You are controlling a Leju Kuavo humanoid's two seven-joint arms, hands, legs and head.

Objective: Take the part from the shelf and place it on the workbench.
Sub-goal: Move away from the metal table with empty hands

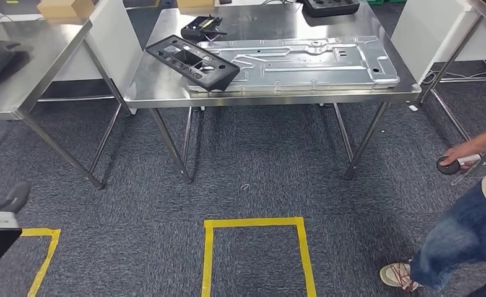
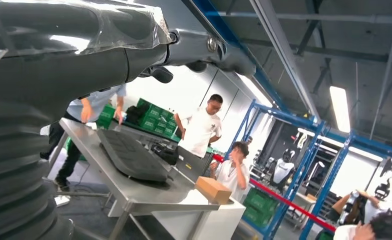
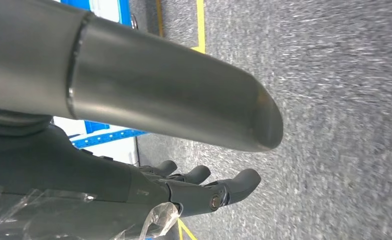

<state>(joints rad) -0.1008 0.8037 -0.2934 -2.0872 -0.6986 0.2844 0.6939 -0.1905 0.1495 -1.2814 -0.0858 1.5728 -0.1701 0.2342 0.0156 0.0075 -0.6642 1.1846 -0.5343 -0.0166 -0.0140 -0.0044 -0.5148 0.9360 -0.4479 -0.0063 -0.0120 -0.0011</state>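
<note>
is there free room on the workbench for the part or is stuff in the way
Partly blocked: a big metal panel covers most of the workbench, with a black tray leaning on its left end. The far strip has a few black parts on it.

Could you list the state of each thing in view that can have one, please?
Black part: lying on the workbench, one end propped on the metal panel, tilted.
Metal panel: flat on the workbench.
Left hand: raised; whether it holds anything cannot be told.
Right hand: hanging over the carpet, fingers apart, holding nothing.
Person's hand: holding a small dark round object.
</note>
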